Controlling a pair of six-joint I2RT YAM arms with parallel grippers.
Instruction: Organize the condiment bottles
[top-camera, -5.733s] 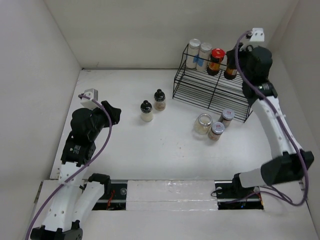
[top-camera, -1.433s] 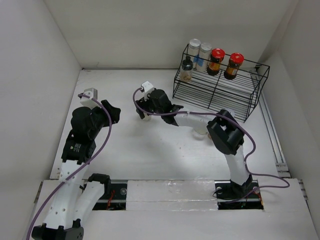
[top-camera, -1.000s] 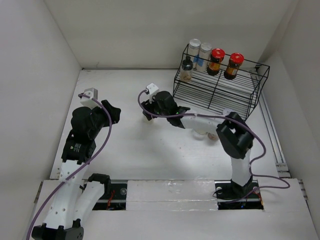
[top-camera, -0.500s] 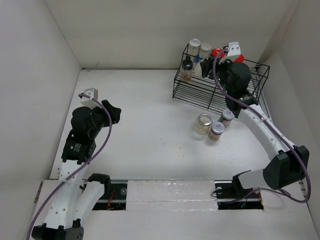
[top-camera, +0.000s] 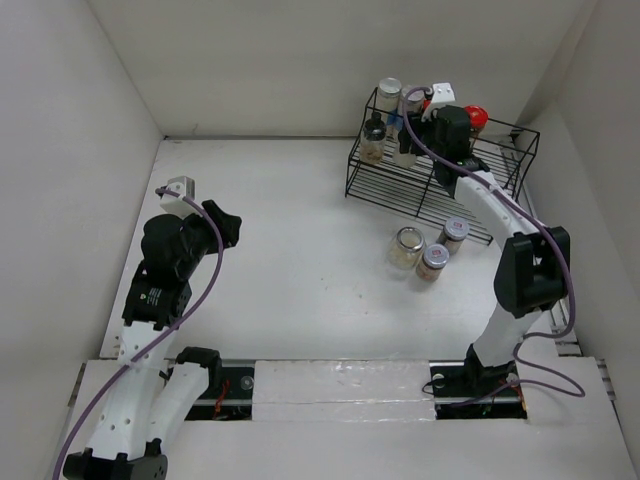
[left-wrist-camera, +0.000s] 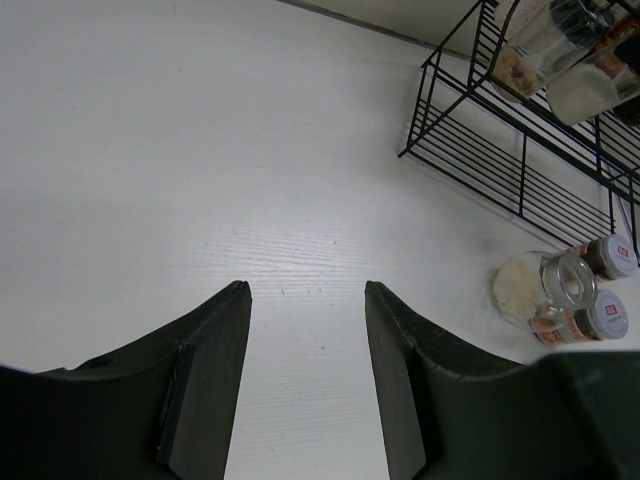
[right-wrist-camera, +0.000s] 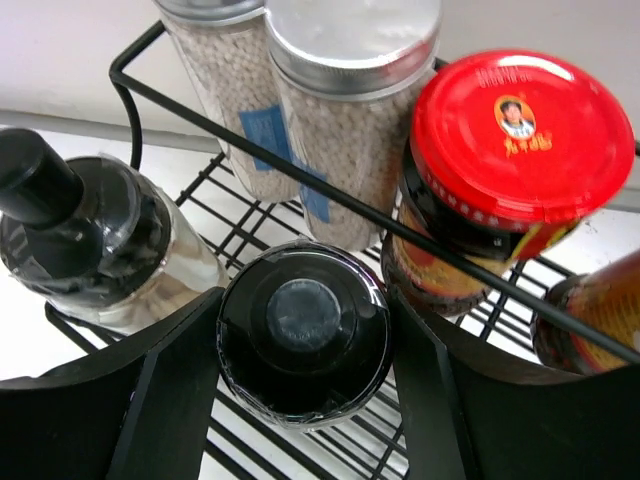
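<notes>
My right gripper is shut on a black-capped pale bottle, its fingers pressed on both sides of the cap. It holds the bottle over the top shelf of the black wire rack, between another black-capped bottle and a red-capped amber jar. Two silver-lidded blue-labelled jars stand behind. In the top view the right gripper is at the rack's back left. My left gripper is open over bare table, far from the bottles.
A clear jar and two small silver-lidded jars sit on the table in front of the rack. A second amber jar is at the right of the held bottle. White walls enclose the table.
My right arm has carried the black-capped bottle from the middle of the table to the rack's top shelf, then shifted left along it. The left arm has not moved.
</notes>
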